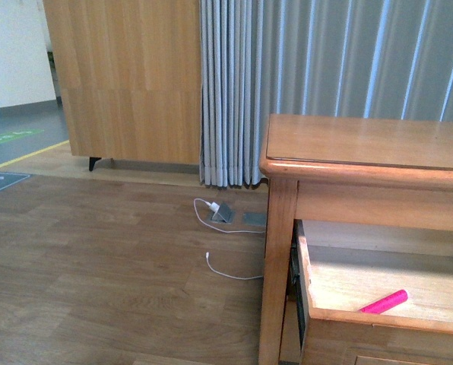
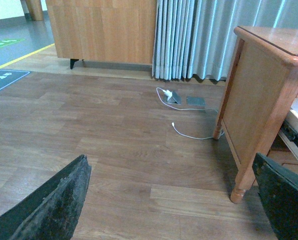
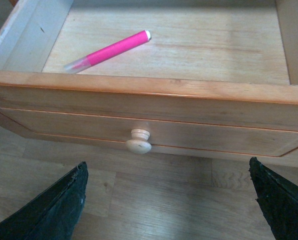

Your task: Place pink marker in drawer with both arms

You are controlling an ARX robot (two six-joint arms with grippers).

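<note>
The pink marker (image 1: pixel 384 302) lies loose on the floor of the open drawer (image 1: pixel 378 319) of the honey wood dresser; in the right wrist view the marker (image 3: pixel 109 51) rests near one inner corner. My right gripper (image 3: pixel 169 200) is open and empty, in front of the drawer's front panel (image 3: pixel 189 127), just below its pale round knob (image 3: pixel 139 141). My left gripper (image 2: pixel 171 200) is open and empty over the wood floor beside the dresser's side and its leg (image 2: pixel 241 185). Neither arm shows in the front view.
The dresser top (image 1: pixel 363 141) overhangs the drawer. A white cable (image 1: pixel 226 270) and a floor socket (image 1: pixel 223 213) lie on the wood floor left of the dresser. Grey curtains (image 1: pixel 325 68) and a wooden cabinet (image 1: pixel 128 76) stand behind.
</note>
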